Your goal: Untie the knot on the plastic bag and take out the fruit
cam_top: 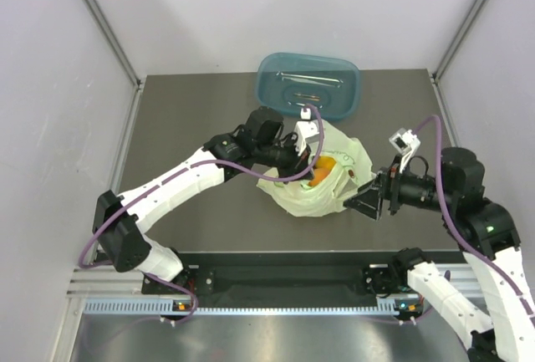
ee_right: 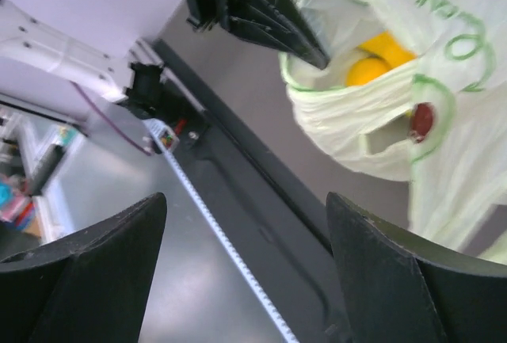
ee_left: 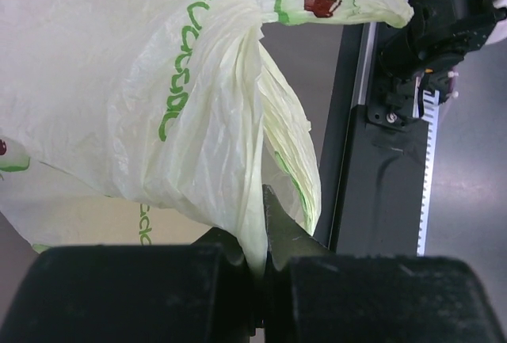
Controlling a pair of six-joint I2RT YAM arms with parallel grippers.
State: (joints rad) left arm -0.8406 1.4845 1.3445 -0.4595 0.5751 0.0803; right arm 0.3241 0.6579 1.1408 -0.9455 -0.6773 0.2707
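Observation:
The pale green plastic bag (cam_top: 334, 180) lies mid-table with its mouth open; I see no tied knot. Orange and yellow fruit (cam_top: 323, 170) sit inside, also showing in the right wrist view (ee_right: 374, 61). My left gripper (cam_top: 303, 161) is shut on the bag's upper edge and holds it up; in the left wrist view the bag film (ee_left: 182, 97) is pinched between the jaws of the left gripper (ee_left: 265, 236). My right gripper (cam_top: 351, 198) is open and empty just right of the bag, its fingertips (ee_right: 158, 204) wide apart, its midpoint (ee_right: 245, 198) over the table.
A teal plastic tub (cam_top: 276, 78) with thin metal items stands at the back, close behind the bag. The black mounting rail (cam_top: 284, 278) runs along the near edge. Grey walls close in the left and right sides.

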